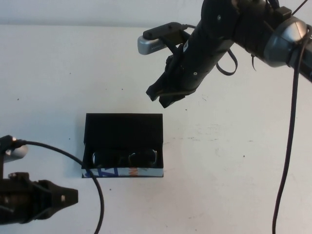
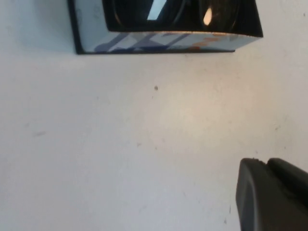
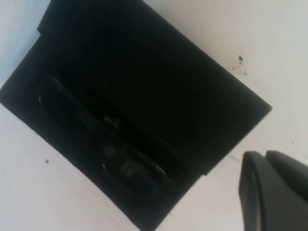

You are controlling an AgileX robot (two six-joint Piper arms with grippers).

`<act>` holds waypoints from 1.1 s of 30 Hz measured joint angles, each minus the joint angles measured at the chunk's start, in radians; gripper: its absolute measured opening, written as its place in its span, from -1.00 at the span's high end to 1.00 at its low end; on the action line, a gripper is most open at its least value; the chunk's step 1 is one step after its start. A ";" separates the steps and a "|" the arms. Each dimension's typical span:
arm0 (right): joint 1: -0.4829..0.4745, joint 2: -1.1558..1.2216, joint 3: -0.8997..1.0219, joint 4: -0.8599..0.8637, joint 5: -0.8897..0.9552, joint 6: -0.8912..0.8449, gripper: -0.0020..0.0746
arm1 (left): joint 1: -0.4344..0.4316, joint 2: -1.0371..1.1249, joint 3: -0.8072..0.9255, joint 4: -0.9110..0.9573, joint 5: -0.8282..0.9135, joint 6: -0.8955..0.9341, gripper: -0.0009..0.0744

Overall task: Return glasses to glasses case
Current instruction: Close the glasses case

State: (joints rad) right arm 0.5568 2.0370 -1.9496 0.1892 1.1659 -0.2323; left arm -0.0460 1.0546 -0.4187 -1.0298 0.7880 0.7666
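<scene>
The matte black glasses case (image 1: 123, 127) lies open on the white table, its printed blue, white and orange side (image 1: 122, 171) facing the near edge. The dark-framed glasses (image 1: 125, 158) lie inside it; they show in the left wrist view (image 2: 178, 12) and the right wrist view (image 3: 103, 139) too. My right gripper (image 1: 163, 96) hangs in the air beyond the case, shut and empty. My left gripper (image 1: 73, 196) hangs in the air at the near left, shut and empty, short of the case (image 2: 166, 41).
A black cable (image 1: 90, 178) runs from the left arm across the case's near left corner. Another cable (image 1: 287, 161) hangs along the right side. White tabletop (image 1: 234, 170) lies right of the case.
</scene>
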 joint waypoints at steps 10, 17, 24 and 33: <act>-0.034 0.106 -0.157 0.079 0.005 -0.017 0.98 | 0.000 0.370 -0.006 -0.393 -0.057 0.511 0.99; -0.038 0.201 -0.294 0.103 0.017 -0.017 0.98 | 0.000 0.552 -0.012 -0.632 -0.038 0.758 0.99; -0.037 0.271 -0.353 0.124 0.027 -0.017 0.98 | 0.000 0.647 -0.052 -0.679 -0.030 0.855 0.99; -0.037 0.313 -0.365 0.146 -0.076 -0.017 0.98 | 0.000 0.674 -0.074 -0.686 -0.037 0.877 0.99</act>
State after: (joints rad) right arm 0.5202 2.3500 -2.3142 0.3354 1.0900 -0.2496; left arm -0.0460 1.7283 -0.4924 -1.7155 0.7505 1.6434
